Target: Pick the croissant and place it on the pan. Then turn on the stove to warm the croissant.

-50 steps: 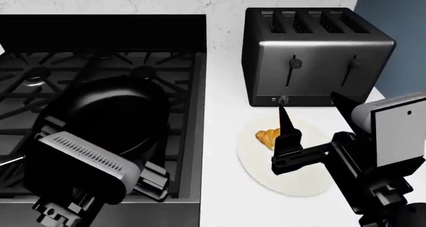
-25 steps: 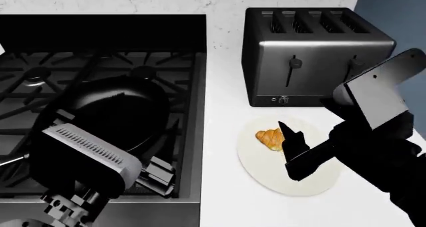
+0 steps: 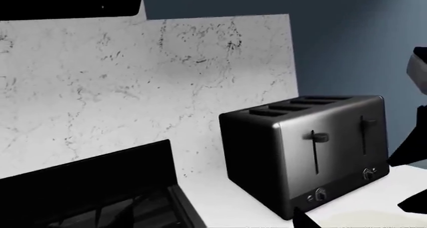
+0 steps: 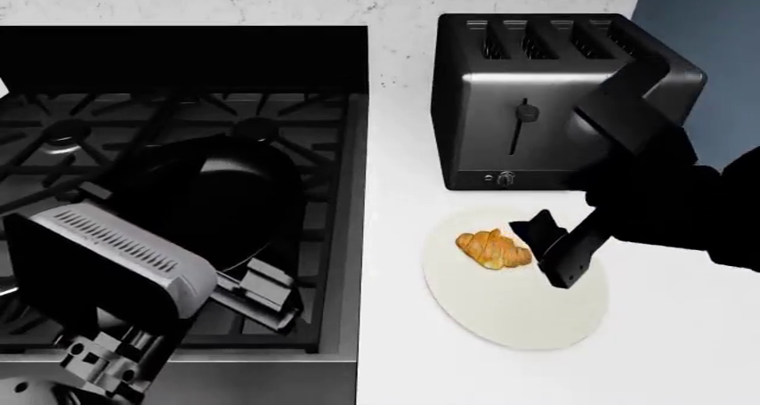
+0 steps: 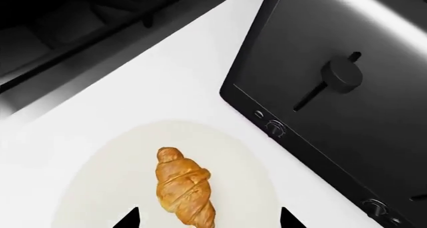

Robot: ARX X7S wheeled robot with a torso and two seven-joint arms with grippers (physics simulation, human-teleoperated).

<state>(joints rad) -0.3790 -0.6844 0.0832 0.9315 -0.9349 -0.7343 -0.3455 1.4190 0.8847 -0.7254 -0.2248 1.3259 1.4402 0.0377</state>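
Note:
The croissant (image 4: 493,249) lies on the far-left part of a flat white plate (image 4: 511,320) on the counter, in front of the toaster. My right gripper (image 4: 549,245) hangs just right of it, open and empty. In the right wrist view the croissant (image 5: 185,188) lies between the two dark fingertips (image 5: 130,219), apart from both. The black pan (image 4: 202,205) sits on the stove (image 4: 71,138) grates at left. My left gripper (image 4: 263,291) hovers over the stove's front by the pan, open and empty; one fingertip (image 3: 301,219) shows in its wrist view.
A steel-and-black toaster (image 4: 558,93) stands behind the plate, close to my right arm; it also shows in the left wrist view (image 3: 310,148) and the right wrist view (image 5: 347,87). A white marble backsplash (image 3: 133,87) runs behind the stove and counter.
My right arm has swung up toward the toaster and its gripper now sits close beside the croissant. My left arm has shifted left and a little up over the stove.

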